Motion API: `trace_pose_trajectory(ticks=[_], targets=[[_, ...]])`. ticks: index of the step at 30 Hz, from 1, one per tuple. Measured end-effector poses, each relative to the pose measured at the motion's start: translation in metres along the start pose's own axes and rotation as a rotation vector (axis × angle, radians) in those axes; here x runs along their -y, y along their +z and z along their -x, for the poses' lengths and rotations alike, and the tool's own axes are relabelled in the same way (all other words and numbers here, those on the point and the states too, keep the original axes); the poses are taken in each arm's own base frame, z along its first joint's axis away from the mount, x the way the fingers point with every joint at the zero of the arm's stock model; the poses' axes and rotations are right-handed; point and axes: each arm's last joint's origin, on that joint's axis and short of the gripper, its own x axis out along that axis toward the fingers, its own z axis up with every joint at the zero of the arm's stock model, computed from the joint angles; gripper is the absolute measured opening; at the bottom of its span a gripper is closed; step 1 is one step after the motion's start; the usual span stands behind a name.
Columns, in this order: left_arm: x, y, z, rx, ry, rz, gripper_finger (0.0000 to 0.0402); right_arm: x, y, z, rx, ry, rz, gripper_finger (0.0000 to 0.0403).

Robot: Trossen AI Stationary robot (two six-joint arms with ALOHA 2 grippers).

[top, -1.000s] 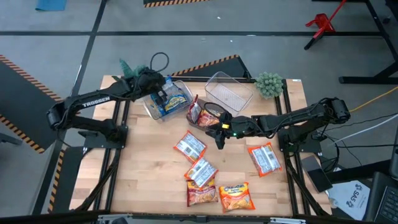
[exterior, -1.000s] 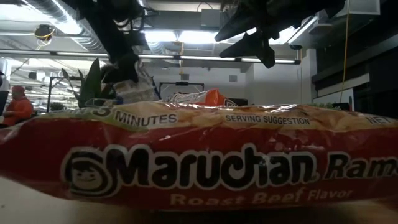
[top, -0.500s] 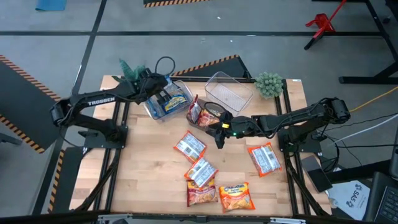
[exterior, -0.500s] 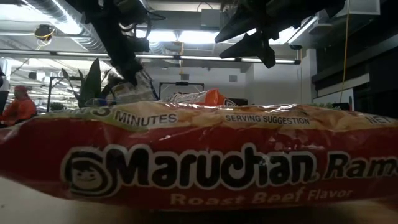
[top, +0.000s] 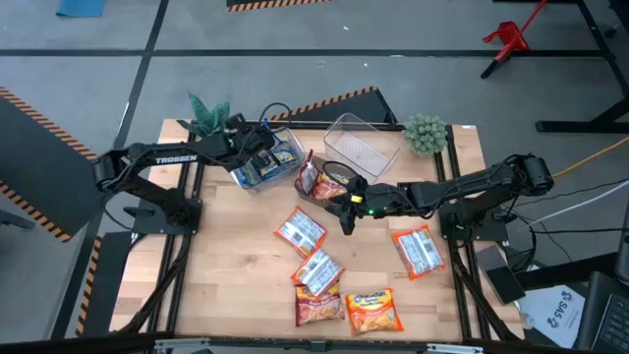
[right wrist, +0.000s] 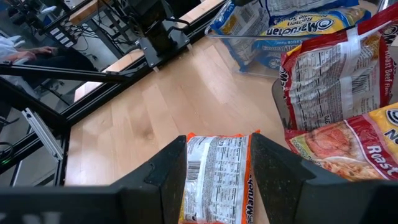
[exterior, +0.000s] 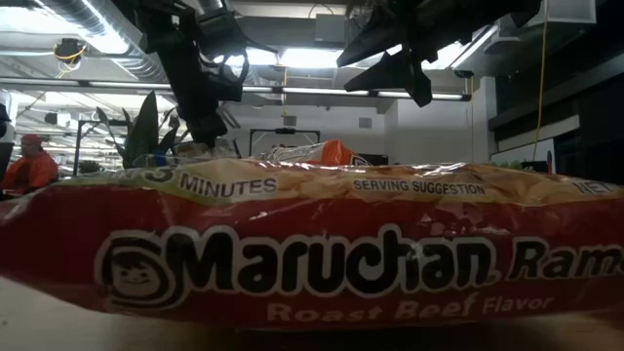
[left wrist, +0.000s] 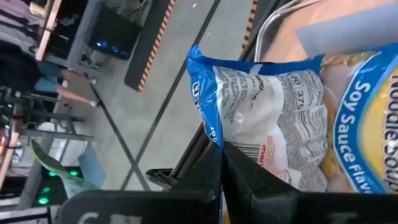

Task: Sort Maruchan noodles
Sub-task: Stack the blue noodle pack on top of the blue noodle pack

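**A:** Closest to the front edge?

**B:** Lying flat there: a red packet [top: 318, 309], touching an orange packet [top: 374, 310] on its right.

**A:** And just behind?

**B:** Resting against the red packet, a first white packet [top: 317, 269]. Farther in, a second white packet [top: 300, 231]. Off to the right, well apart, a third white packet [top: 417, 250].

**A:** Right gripper?

**B:** Right gripper [top: 346, 218] near the table's middle, raised above the wood. Half-spread, empty, a packet lying on the table beyond, with the orange-edged label side facing the wrist.

**A:** Beyond that?

**B:** A dark tub [top: 339, 175] just behind, with red tub packets [top: 313, 177] standing tilted inside. Farther right, a clear tray [top: 369, 147].

**A:** Left gripper?

**B:** Left gripper [top: 254, 152] at the far left, over a clear bin [top: 241, 175]. Pinched tight on the edge of a blue packet [left wrist: 267, 106], which lies in that bin.

**A:** At the very back?

**B:** Two small plants, a round plant [top: 426, 131] and a spiky plant [top: 208, 110], at the corners.
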Motion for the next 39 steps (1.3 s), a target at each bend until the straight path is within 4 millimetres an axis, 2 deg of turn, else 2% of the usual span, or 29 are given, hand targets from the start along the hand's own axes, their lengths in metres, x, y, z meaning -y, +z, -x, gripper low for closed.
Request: trace_pose_trajectory(ticks=[8, 20, 23, 31, 39], targets=[[0.01, 0.003, 0.008, 0.038, -0.063, 0.044, 0.0, 0.0, 0.0, 0.0, 0.0, 0.0, 0.0, 0.0163], [0.035, 0.007, 0.027, 0.092, -0.461, 0.173, 0.0003, 0.0, 0.0, 0.0, -0.005, 0.008, 0.0, 0.0163], [0.037, 0.008, 0.029, 0.091, -0.563, 0.214, 0.0017, 0.0, 0.0, 0.0, -0.008, 0.012, 0.0, 0.0163], [0.036, 0.008, 0.026, 0.074, -0.638, 0.245, 0.0082, -0.001, 0.0, 0.0, -0.01, 0.016, 0.0, 0.0163], [0.037, 0.008, 0.007, 0.026, -0.622, 0.268, 0.0133, -0.001, 0.0, 0.0, -0.008, 0.018, -0.001, 0.0163]])
